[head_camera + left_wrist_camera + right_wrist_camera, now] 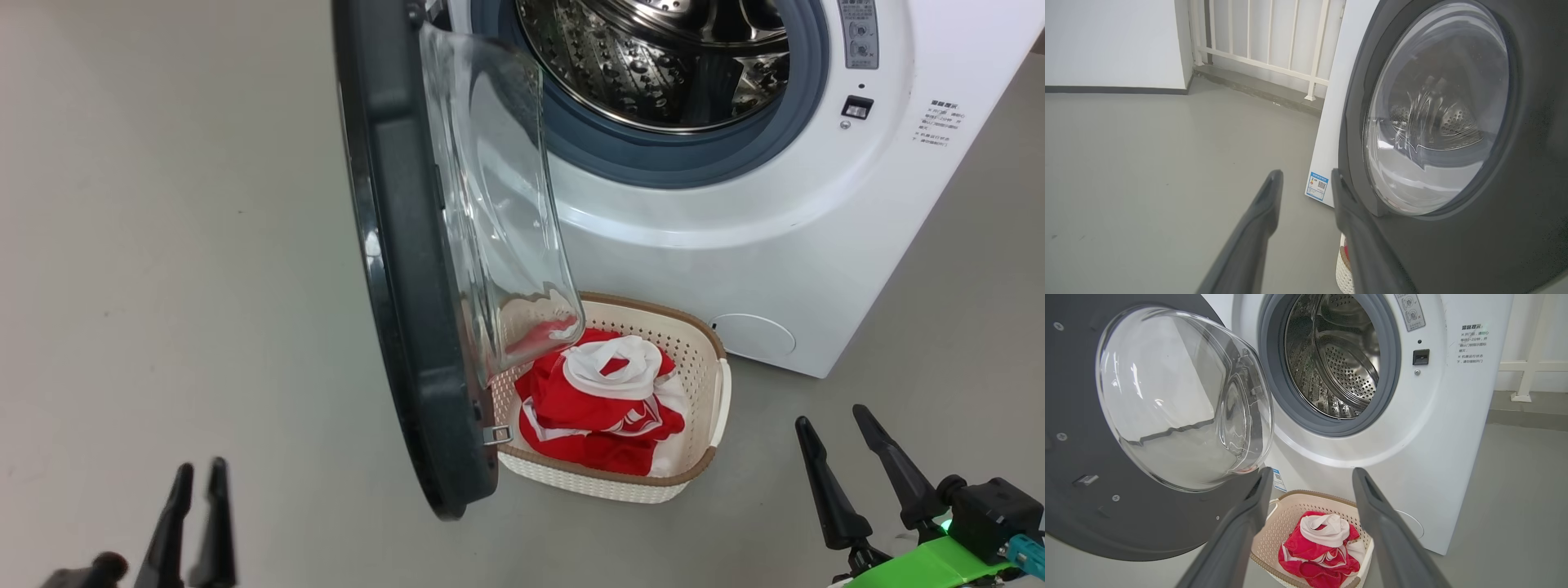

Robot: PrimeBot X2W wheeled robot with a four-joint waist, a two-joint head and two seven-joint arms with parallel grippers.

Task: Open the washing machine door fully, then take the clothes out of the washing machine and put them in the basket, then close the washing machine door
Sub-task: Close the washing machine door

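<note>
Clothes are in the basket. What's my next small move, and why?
Probably ease the left gripper onto the washing machine door, outer face, and begin pushing it shut: the clothes lie in the basket and the drum looks empty.

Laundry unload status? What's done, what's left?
Done: black-rimmed round glass door open; red-and-white clothes lie in the cream perforated basket; the visible part of the steel drum looks empty. In hand: nothing; left gripper, open, sits beside the door's outer face; right gripper open. Left: close the door.
</note>
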